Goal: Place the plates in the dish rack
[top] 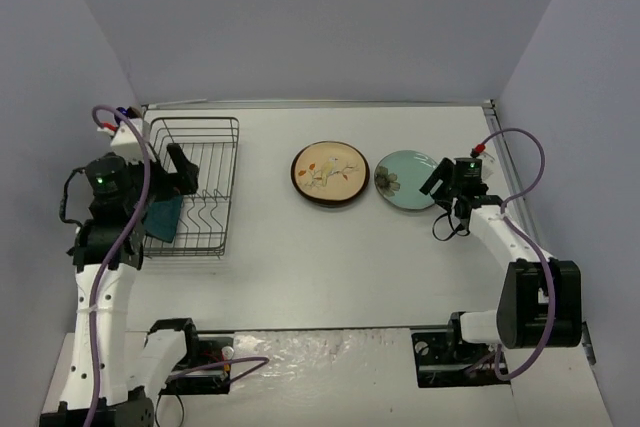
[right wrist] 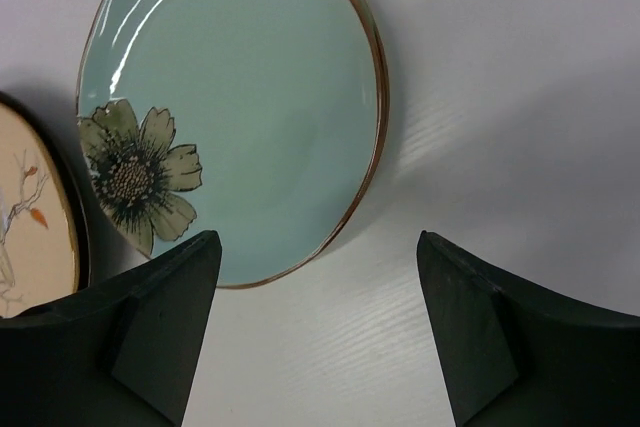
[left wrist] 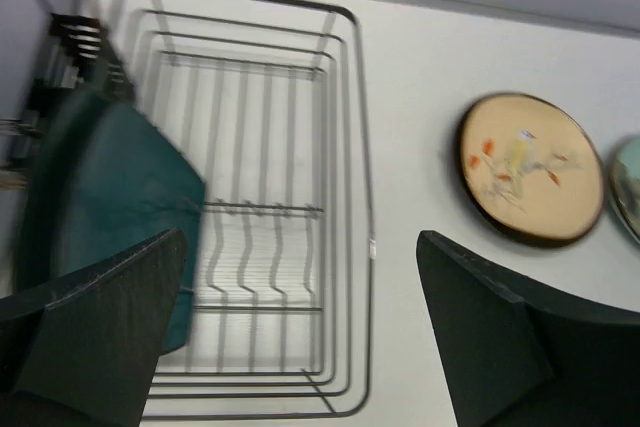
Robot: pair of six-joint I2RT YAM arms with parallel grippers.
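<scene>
The black wire dish rack (top: pixel 205 162) stands at the table's left. A dark teal plate (top: pixel 163 217) stands on edge in its left part; the left wrist view shows this plate (left wrist: pixel 120 202) and the rack's wires (left wrist: pixel 345 197). My left gripper (top: pixel 185 172) hovers over the rack, open and empty (left wrist: pixel 300 257). A cream floral plate with a brown rim (top: pixel 330 174) and a pale mint plate with a flower (top: pixel 405 181) lie flat mid-table. My right gripper (top: pixel 436 179) is open just off the mint plate's right edge (right wrist: pixel 230 97), holding nothing (right wrist: pixel 318 257).
The cream plate also shows in the left wrist view (left wrist: pixel 530 167) and at the left edge of the right wrist view (right wrist: pixel 30 227). A dark blurred caddy (left wrist: pixel 75 42) sits at the rack's left side. Grey walls close in the table on three sides.
</scene>
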